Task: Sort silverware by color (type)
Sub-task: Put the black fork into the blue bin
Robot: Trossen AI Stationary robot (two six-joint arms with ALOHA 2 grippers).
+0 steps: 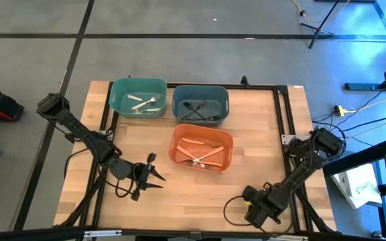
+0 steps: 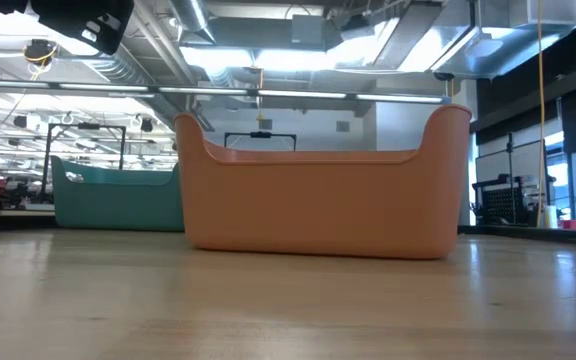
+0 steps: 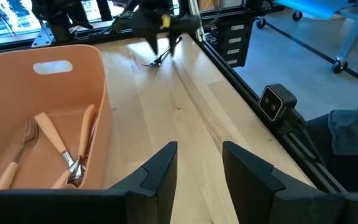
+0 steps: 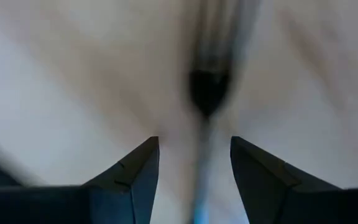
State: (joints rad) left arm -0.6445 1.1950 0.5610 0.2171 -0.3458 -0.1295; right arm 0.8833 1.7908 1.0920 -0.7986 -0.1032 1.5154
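White utensils (image 1: 146, 102) lie in the teal bin (image 1: 138, 97). Black utensils (image 1: 200, 110) lie in the blue-grey bin (image 1: 200, 104). Orange-handled utensils (image 1: 203, 155) lie in the orange bin (image 1: 202, 147), which also shows in the left wrist view (image 3: 61, 149). My left gripper (image 1: 154, 173) is open and empty, left of the orange bin. My right gripper (image 1: 252, 209) is open near the table's near edge and points down. A thin dark utensil (image 3: 158, 59) lies on the wood under it, blurred between the fingers in the right wrist view (image 4: 207, 93). I see no touch.
The three bins stand together at the table's far middle. The orange bin (image 2: 323, 190) fills the low view, with the teal bin (image 2: 118, 195) behind it. A black frame rail (image 1: 283, 120) runs along the table's right side. Bare wood lies between the two grippers.
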